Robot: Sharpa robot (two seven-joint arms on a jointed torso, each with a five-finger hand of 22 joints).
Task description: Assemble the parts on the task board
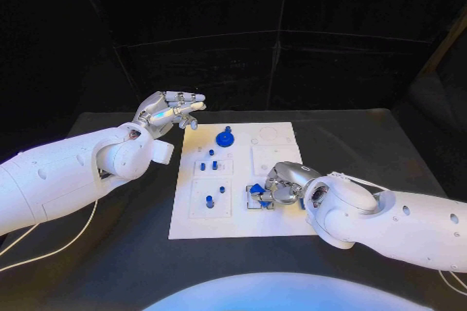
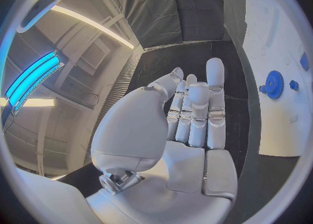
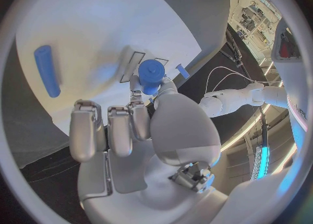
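Pinching a blue part [image 3: 151,72], the right hand [image 1: 277,185] (over the task board [image 1: 277,223]).

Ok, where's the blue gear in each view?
Head view: gear on the board's far end, near the left hand.
Left wrist view: gear on the board, to the right of the fingers.
Right wrist view: not in it; the right hand holds a blue cylinder.
Shared landmark: the white board.

The task board [image 1: 277,220] lay in the middle of the counter [image 1: 389,142]. A gear-shaped part [image 1: 225,137] sat near its upper edge, with small pegs [image 1: 208,166] below it on the left half. The left hand [image 1: 171,110] hung off the board's upper left corner, while the right hand [image 1: 280,185] rested on its lower right, on a part [image 1: 258,189].
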